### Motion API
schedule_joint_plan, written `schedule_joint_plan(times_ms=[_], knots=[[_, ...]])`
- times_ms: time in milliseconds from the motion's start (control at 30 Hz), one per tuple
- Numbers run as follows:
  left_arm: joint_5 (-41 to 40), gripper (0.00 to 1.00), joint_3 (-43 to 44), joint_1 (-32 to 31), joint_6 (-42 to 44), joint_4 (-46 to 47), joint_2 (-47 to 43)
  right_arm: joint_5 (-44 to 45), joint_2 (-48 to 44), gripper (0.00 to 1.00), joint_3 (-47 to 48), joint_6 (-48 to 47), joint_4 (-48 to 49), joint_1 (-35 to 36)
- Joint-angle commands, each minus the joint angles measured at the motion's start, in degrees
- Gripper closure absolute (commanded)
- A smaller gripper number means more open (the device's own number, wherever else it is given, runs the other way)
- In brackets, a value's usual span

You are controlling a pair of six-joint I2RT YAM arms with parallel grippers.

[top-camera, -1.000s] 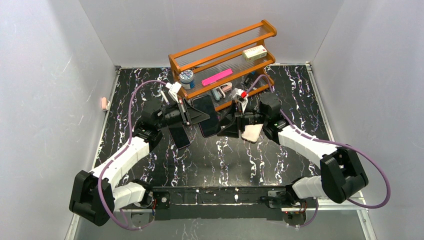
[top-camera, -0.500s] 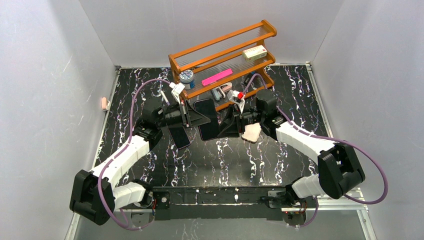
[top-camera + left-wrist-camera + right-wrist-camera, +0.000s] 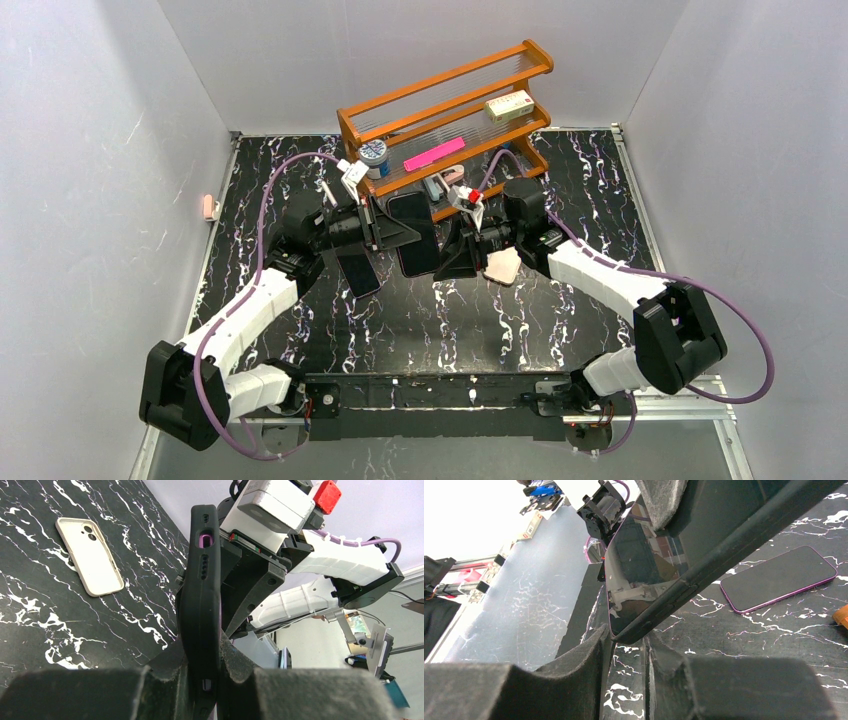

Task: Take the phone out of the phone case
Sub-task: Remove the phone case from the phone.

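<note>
Left gripper (image 3: 202, 660) clamped on black rubber phone case (image 3: 200, 580) with dark-screened phone (image 3: 639, 565) inside, held above black white-veined table (image 3: 30, 630), right gripper (image 3: 629, 650) straddling its corner, grip unclear, cream empty case (image 3: 89, 555) lying flat on table

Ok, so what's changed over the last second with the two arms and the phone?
The right gripper turned a little beside the cased phone and narrowed its jaws around the phone's edge; whether it grips yet is unclear. The left gripper stayed shut on the cased phone, holding it off the table. The beige case and the bare phone lying there did not move.
</note>
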Motion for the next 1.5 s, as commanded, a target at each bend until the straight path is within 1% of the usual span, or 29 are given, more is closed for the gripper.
schedule_joint_plan(times_ms=[0, 133, 200, 333, 467, 667, 833, 900, 967, 1033, 1233, 1300, 1467], knots=[[2.10, 1.00, 3.48, 0.15, 2.82, -1.32, -1.97, -1.11, 0.11, 0.62, 2.73, -1.33, -0.26, 0.28], [2.12, 1.00, 4.10, 0.19, 4.57, -3.02, -2.10, -1.18, 0.27, 0.62, 3.24, -1.17, -0.54, 0.28], [1.99, 1.00, 4.34, 0.19, 5.21, -3.84, -2.23, -1.10, 0.54, 0.65, 3.39, -1.13, -0.45, 0.28], [2.16, 1.00, 4.53, 0.19, 4.01, -3.60, -2.50, -0.20, 0.83, 0.80, 3.39, -2.09, -0.44, 0.33], [2.52, 1.00, 4.34, 0.19, -0.82, -1.36, -1.65, 1.00, 0.49, 0.99, 2.84, -6.25, -0.52, 1.05], [4.62, 1.00, 5.03, 0.19, -5.37, -0.21, -1.12, 2.88, -0.47, 0.99, 2.79, -13.30, -0.68, 1.68], [4.97, 1.00, 4.90, 0.12, -6.08, -0.22, -1.30, 4.84, 0.92, 0.99, 5.05, -14.38, -1.32, 1.74], [4.29, 1.00, 4.98, 0.19, -4.11, -1.46, -2.00, 4.64, 1.32, 0.99, 5.75, -14.38, -2.16, 1.68], [2.58, 1.00, 5.78, 0.19, 0.68, -5.99, -2.91, 4.19, 1.26, 0.99, 6.03, -14.30, -3.97, 1.77], [0.90, 1.00, 6.18, 0.19, 4.01, -8.84, -3.95, 4.07, 0.57, 0.89, 5.23, -14.10, -5.39, 1.77], [0.13, 1.00, 6.04, 0.19, 5.76, -7.52, -4.36, 4.14, -3.53, 0.62, 0.16, -12.09, -5.40, 1.74], [0.45, 1.00, 5.77, 0.19, 5.76, -6.68, -4.26, 3.62, -4.32, 0.57, -0.87, -11.35, -5.12, 1.74], [1.01, 1.00, 5.28, 0.19, 5.78, -5.71, -4.35, 1.63, -4.95, 0.53, -1.44, -6.71, -0.78, 1.69]])
